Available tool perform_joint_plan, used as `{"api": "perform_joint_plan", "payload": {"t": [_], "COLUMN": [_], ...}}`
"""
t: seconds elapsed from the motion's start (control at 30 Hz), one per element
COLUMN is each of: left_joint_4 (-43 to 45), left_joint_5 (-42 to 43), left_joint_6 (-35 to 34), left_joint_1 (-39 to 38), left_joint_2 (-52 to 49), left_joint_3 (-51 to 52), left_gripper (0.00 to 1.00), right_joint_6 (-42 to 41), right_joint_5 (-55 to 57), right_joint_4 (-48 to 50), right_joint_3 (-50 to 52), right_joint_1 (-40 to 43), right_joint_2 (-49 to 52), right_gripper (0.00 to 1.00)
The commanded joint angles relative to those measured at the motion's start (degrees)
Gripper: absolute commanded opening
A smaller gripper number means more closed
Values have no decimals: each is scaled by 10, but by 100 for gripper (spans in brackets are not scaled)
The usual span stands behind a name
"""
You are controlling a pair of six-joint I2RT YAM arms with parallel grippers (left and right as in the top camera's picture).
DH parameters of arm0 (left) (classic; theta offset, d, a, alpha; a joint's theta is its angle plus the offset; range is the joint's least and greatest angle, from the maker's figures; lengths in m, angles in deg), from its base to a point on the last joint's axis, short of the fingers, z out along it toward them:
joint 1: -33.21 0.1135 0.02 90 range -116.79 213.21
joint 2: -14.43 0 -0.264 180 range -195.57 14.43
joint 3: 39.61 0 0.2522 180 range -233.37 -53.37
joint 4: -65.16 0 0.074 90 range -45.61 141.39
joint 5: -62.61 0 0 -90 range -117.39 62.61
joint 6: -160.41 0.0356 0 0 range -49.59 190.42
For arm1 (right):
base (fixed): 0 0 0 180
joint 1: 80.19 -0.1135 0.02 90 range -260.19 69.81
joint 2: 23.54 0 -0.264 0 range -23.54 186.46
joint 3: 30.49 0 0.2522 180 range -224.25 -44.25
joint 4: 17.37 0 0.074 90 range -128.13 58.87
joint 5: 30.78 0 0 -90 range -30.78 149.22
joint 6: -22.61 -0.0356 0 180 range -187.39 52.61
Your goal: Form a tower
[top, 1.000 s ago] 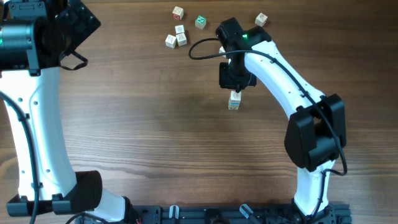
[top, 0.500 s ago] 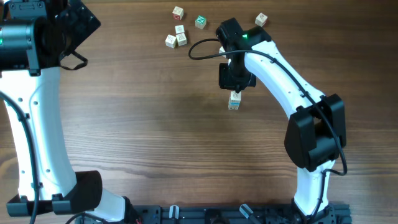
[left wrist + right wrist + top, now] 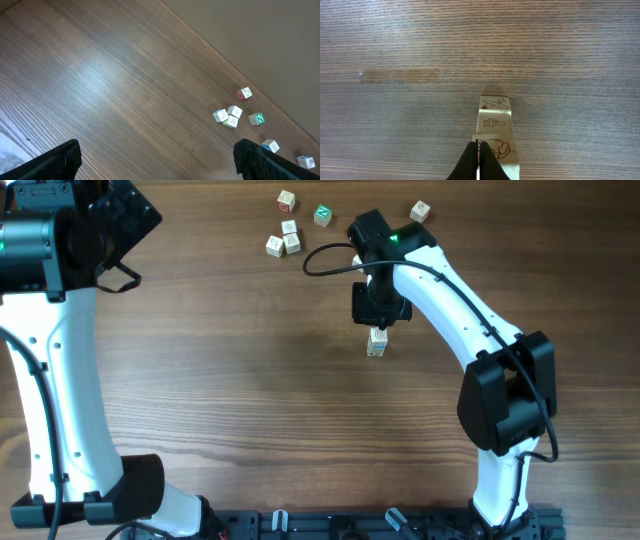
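Brown wood-grain surface (image 3: 220,380) fills most of what I can see, bare across its middle and left. Two white arms come up from the near edge. The left arm (image 3: 50,370) is parked along the left side, its left hand (image 3: 157,146) spread wide over bare wood and holding nothing, I'd guess to keep out of the way. The right arm (image 3: 450,310) reaches toward the far middle, where the right hand (image 3: 476,151) has its fingers pinched fully together with nothing between them. The tips sit right at the top of the tower (image 3: 495,122); whether they touch it I cannot tell. Closed like that, the hand looks better suited to nudging or steadying than to grasping. The tower stands right of centre, just on the near side of that hand, showing three pale faces with brown line drawings. Loose cubes (image 3: 285,230) lie scattered by the far edge, a green cube (image 3: 323,216) among them, presumably stock for further storeys.
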State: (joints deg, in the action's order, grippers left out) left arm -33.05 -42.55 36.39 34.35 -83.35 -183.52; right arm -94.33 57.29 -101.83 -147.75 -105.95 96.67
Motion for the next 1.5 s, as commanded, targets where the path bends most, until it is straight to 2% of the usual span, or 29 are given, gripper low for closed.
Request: {"api": "perform_joint_plan", "payload": {"t": [0.0,0.27,0.43,0.53,0.63,0.93,1.47], "left_joint_4": [1,1,1,1,1,1,1], "left_joint_5": [-9,-9,-9,-9,-9,-9,-9], "left_joint_6": [-8,-8,-8,-8,-8,-8,-8], "left_joint_1": [3,3,3,3,3,3,3], "left_joint_2": [10,10,10,10,10,10,10], "left_joint_3": [-6,-6,-6,-6,-6,-6,-6], "left_gripper": [100,100,100,100,100,100,100], "right_joint_6": [7,14,16,88,121,153,147], "right_joint_5": [-7,11,23,-44,-100,-128,-70], "right_joint_4": [1,53,49,58,59,18,0], "right_joint_3": [5,5,5,5,5,5,5], "right_joint_1": [-1,2,9,9,9,8,4], "right_joint_2": [-13,-13,-13,-13,-13,-13,-13], "right_gripper": [5,8,5,4,5,5,4]}}
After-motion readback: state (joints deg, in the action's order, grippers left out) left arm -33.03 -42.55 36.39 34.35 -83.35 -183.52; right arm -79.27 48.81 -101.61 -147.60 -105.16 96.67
